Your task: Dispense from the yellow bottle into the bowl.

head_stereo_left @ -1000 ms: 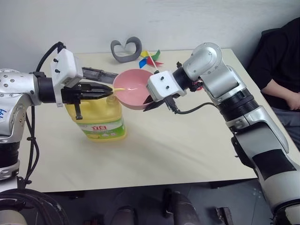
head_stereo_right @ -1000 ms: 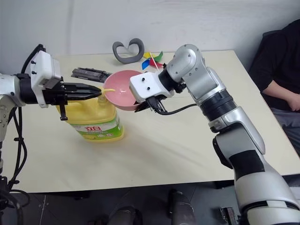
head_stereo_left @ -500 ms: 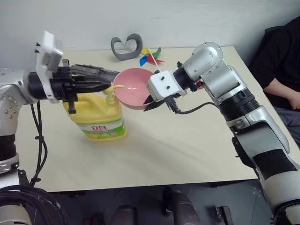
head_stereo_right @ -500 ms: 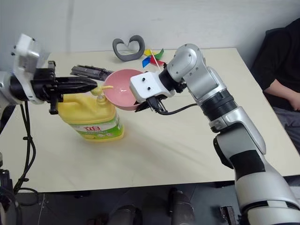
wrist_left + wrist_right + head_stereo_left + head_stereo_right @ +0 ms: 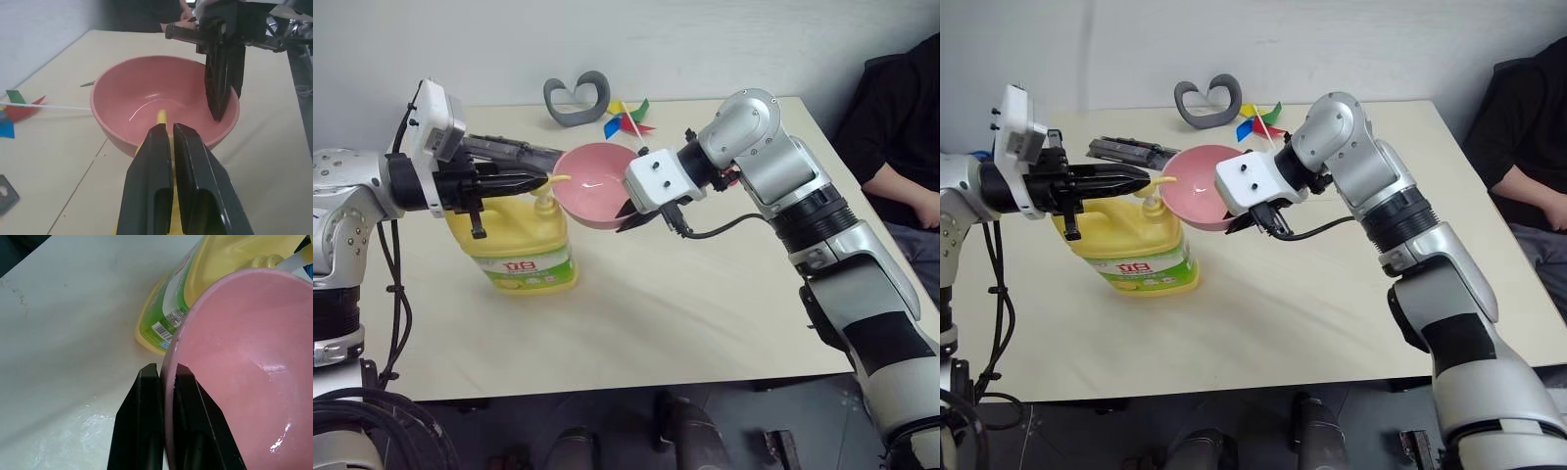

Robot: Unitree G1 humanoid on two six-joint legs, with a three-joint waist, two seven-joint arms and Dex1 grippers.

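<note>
The yellow bottle [image 5: 524, 240] stands on the table, its pump head [image 5: 548, 192] up and its nozzle [image 5: 160, 116] reaching over the rim of the pink bowl [image 5: 595, 191]. My left gripper [image 5: 540, 179] is shut with nothing between its fingers. It lies level just over the pump head, and I cannot tell if it touches it. My right gripper [image 5: 628, 213] is shut on the bowl's rim [image 5: 168, 367] and holds the bowl tilted above the table beside the bottle. A thin wet streak glistens inside the bowl [image 5: 151, 100].
A grey heart-shaped object [image 5: 578, 101] and a colourful pinwheel [image 5: 626, 122] lie at the back of the table [image 5: 705, 313]. A black flat object [image 5: 514, 150] lies behind the bottle. A person in black [image 5: 901, 127] sits at the right edge.
My left gripper lifted off the pressed pump head and its wrist rolled, then it sank back to just over it. The pump head stands higher. The bowl and right gripper stayed put.
</note>
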